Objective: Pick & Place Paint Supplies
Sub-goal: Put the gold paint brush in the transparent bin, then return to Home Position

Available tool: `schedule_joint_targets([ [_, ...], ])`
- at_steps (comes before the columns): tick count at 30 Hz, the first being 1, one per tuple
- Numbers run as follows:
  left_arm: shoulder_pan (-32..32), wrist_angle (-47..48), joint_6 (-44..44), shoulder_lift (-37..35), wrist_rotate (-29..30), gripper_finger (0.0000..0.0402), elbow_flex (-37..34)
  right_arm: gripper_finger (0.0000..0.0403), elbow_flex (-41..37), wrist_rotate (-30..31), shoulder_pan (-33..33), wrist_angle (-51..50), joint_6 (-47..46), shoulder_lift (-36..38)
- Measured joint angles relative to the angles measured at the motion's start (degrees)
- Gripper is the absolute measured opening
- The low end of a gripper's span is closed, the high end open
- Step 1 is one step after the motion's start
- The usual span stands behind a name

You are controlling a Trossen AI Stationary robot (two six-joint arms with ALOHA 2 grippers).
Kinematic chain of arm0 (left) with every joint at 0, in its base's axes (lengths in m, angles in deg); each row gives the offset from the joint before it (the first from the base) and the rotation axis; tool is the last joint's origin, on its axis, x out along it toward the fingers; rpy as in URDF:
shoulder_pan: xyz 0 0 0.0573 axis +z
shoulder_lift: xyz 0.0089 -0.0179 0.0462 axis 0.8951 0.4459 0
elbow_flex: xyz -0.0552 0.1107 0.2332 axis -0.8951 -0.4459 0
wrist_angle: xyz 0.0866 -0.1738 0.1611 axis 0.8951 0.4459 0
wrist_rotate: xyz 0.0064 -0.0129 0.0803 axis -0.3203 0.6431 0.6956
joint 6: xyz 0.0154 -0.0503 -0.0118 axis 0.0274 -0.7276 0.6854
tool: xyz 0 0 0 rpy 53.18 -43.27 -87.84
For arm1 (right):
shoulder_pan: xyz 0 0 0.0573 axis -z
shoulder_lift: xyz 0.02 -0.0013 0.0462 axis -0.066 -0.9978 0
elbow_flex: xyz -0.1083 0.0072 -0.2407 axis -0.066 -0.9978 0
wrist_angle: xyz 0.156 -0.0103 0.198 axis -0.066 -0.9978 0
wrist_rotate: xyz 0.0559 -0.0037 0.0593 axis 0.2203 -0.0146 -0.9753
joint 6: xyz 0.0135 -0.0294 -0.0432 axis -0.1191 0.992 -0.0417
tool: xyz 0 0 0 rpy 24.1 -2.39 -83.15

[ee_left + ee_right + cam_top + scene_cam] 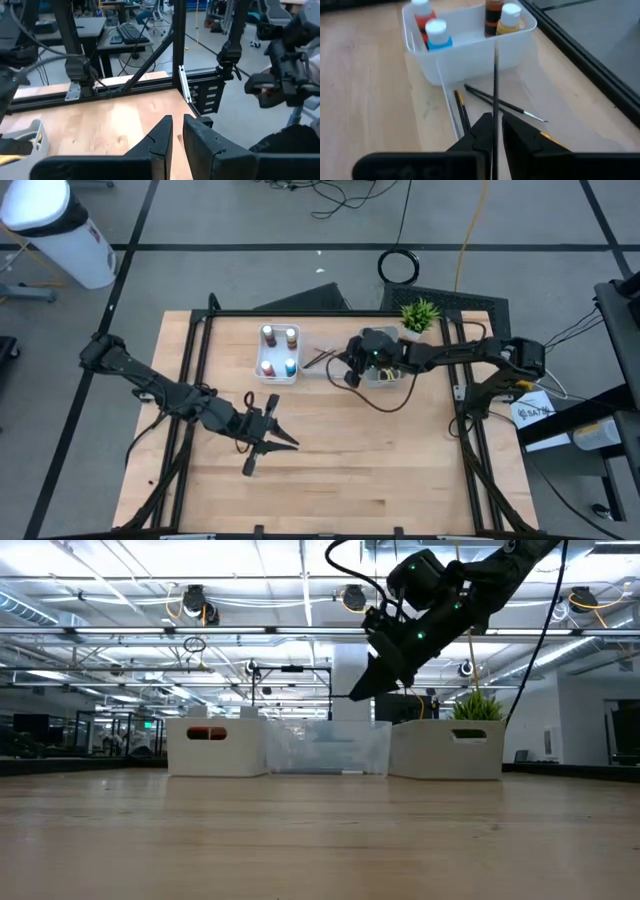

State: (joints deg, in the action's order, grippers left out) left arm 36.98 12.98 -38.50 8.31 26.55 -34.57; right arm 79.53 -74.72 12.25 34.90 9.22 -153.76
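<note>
A thin dark brush is pinched roughly level in the nearly closed right gripper, above the clear rectangular tray at the high view's upper centre. Four more brushes lie inside it. The white tray of pale-capped paint bottles stands alongside. The left gripper, lower left, is nearly closed on nothing.

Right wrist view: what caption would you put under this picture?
The right hand pinches a thin brush above the clear tray, next to a white tray of paint bottles.

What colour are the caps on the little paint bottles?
White, on all four paint bottles; clearest in the right wrist view.
</note>
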Motion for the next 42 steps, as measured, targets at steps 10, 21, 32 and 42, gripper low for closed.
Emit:
schedule_joint_targets([
  [10, 0.9, 6.3, 3.0, -0.3, -0.1, 0.0051, 0.1, 0.0039, 0.0, -0.2, 0.0, -7.8, -3.0, 2.1],
  [21, 2.0, 16.8, 5.8, -29.4, 6.8, 0.0051, -13.8, 0.0039, -13.7, -0.2, -2.6, -14.1, -2.8, 33.9],
  [32, 4.5, 9.7, 2.4, -56.4, 7.5, 0.0051, -39.1, 0.004, -34.4, -0.2, -6.5, -13.0, -8.5, 70.4],
  [42, 4.8, 9.3, -4.2, -64.6, 7.5, 0.0051, -49.5, 0.0036, -44.8, -0.2, -6.5, -10.4, -9.0, 84.3],
])
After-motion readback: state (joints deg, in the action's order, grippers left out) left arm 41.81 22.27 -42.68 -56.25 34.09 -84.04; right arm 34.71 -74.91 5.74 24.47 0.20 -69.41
